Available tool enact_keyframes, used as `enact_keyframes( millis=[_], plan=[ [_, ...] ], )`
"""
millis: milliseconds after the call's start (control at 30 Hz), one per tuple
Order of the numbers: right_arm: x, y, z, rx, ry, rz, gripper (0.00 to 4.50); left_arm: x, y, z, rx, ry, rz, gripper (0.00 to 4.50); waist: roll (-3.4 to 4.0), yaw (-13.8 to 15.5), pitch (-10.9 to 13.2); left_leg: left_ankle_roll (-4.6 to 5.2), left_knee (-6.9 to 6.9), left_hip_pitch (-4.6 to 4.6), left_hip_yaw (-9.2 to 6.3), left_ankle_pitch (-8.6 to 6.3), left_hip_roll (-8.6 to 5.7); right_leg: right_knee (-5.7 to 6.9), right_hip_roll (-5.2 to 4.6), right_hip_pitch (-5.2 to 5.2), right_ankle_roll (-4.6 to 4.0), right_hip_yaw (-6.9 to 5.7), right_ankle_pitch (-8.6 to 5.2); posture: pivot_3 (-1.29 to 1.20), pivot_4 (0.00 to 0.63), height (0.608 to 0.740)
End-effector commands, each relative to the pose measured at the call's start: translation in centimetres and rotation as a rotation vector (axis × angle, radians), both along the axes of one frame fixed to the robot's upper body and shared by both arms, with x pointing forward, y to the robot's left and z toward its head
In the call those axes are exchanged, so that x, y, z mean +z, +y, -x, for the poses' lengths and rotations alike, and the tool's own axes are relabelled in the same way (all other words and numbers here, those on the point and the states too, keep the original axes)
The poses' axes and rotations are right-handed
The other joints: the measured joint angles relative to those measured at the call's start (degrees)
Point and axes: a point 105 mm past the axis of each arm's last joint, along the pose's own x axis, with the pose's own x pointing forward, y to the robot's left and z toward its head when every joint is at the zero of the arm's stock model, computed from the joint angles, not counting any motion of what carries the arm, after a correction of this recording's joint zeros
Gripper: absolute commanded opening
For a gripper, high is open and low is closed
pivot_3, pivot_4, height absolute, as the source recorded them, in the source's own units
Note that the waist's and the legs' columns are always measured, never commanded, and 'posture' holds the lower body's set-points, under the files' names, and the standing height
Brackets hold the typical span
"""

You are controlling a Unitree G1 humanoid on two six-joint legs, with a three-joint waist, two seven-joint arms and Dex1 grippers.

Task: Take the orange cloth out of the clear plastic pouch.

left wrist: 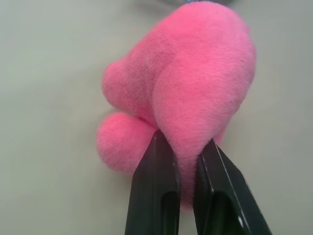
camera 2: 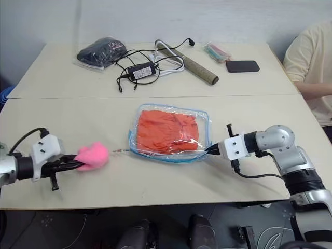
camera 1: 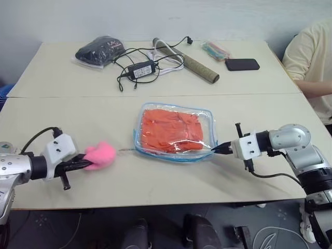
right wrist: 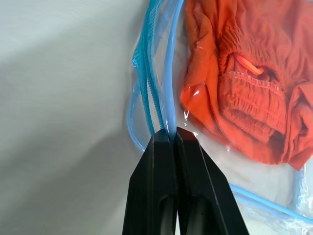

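- Two pale tables (camera 1: 62,78) pushed together under a plain wall; on the far one a dark bundle (camera 1: 99,50), charger (camera 1: 141,69), phone (camera 1: 242,64).
- Left gripper (camera 1: 89,163) reaching in low, clamped on the pink plush heart (left wrist: 181,98).
- Right gripper (camera 1: 217,149) level, pinched tight on the clear plastic pouch (camera 1: 207,115) edge; orange cloth (camera 1: 172,129) inside, just beyond the fingertips.

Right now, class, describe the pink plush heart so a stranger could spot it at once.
On the near beige table, look left of the clear plastic pouch with light-blue edging. The fluffy pink plush heart sits pinched in the left end effector, the only pink, furry thing there.
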Motion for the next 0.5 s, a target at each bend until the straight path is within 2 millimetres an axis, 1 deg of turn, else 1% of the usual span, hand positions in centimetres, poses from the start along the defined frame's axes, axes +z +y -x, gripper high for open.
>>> enact_keyframes(
  millis=[33,100,133,167,200,267,300,367,400,433,467,500],
  plan=[
    [0.7,0.4,-0.2,0.002,0.007,-0.040,0.00,0.6,-1.1,-0.2,-0.019,-0.037,0.030,0.01,0.00,-0.1,0.0,-0.01,0.00,0.00,0.01,0.00,0.01,0.00,0.01,-0.01,0.00,0.00,0.00,0.00,0.150,0.740],
    [0.5,0.7,-0.4,-0.016,0.036,-0.050,0.45,0.0,-2.4,0.0,-0.046,-0.003,0.077,0.01,0.01,-0.1,0.0,-0.01,-0.01,0.00,0.02,-0.01,0.01,0.01,0.01,-0.01,0.00,0.02,0.00,0.00,0.150,0.740],
    [0.3,0.7,-0.4,-0.015,0.047,-0.041,0.65,-0.3,-3.1,0.2,-0.061,0.021,0.108,0.36,0.01,-0.1,0.0,-0.01,-0.01,0.00,0.03,-0.01,0.01,0.01,0.01,-0.02,0.00,0.03,0.00,0.00,0.150,0.740],
    [0.2,0.6,-0.4,-0.020,0.056,-0.036,1.04,-0.7,-3.5,0.3,-0.072,0.038,0.123,0.79,0.01,-0.1,0.0,-0.01,-0.01,0.00,0.03,-0.01,0.01,0.02,0.01,-0.02,0.00,0.03,0.00,0.00,0.150,0.740],
    [0.2,0.5,-0.4,-0.032,0.063,-0.044,1.28,-1.0,-3.8,0.4,-0.078,0.048,0.121,0.97,0.01,-0.1,0.0,-0.01,-0.01,-0.01,0.03,-0.01,0.01,0.02,0.01,-0.03,0.00,0.03,0.00,0.00,0.150,0.740],
    [0.3,0.2,-0.3,-0.057,0.092,-0.071,2.00,-1.3,-3.9,0.3,-0.073,0.048,0.119,1.62,0.01,-0.1,0.0,-0.01,0.00,-0.01,0.03,-0.01,0.01,0.02,0.01,-0.03,0.00,0.03,0.00,0.00,0.150,0.740],
    [0.3,0.1,-0.1,-0.066,0.105,-0.080,2.28,-1.3,-3.9,0.3,-0.069,0.047,0.125,1.90,0.01,-0.1,0.0,-0.01,-0.01,-0.01,0.02,-0.01,0.01,0.02,0.02,-0.03,0.00,0.03,0.00,0.00,0.150,0.740],
    [0.6,-0.5,0.3,-0.101,0.134,-0.107,3.00,-1.0,-3.6,0.5,-0.062,0.049,0.144,2.53,0.01,0.0,0.0,-0.01,-0.01,0.00,0.02,-0.01,0.01,0.02,0.01,-0.03,0.00,0.03,0.00,0.00,0.150,0.740],
    [0.9,-0.7,0.5,-0.121,0.149,-0.126,3.26,-0.9,-3.4,0.9,-0.071,0.062,0.148,2.76,0.01,0.1,0.0,-0.01,-0.01,-0.01,0.02,-0.01,0.01,0.01,0.00,-0.03,0.00,0.03,0.00,0.00,0.150,0.740],
    [1.1,-1.0,0.7,-0.148,0.156,-0.145,3.65,-0.6,-3.1,1.3,-0.078,0.070,0.147,3.09,0.01,0.0,0.0,-0.01,-0.01,-0.03,0.01,-0.01,0.01,0.00,-0.01,-0.04,0.00,0.02,0.00,0.00,0.150,0.740],
    [1.4,-1.1,1.0,-0.170,0.159,-0.166,3.91,-0.2,-2.7,1.4,-0.075,0.070,0.144,3.33,0.02,0.0,0.0,-0.02,-0.01,-0.03,0.02,-0.02,0.01,-0.01,0.00,-0.04,0.00,0.03,0.00,0.00,0.150,0.740],
    [1.9,-1.0,1.5,-0.196,0.176,-0.207,4.32,0.4,-2.3,1.4,-0.070,0.067,0.139,3.64,0.02,0.1,0.0,-0.02,-0.02,-0.04,0.02,-0.03,0.01,-0.01,-0.01,-0.05,0.00,0.03,0.00,0.00,0.150,0.740]
  ],
)
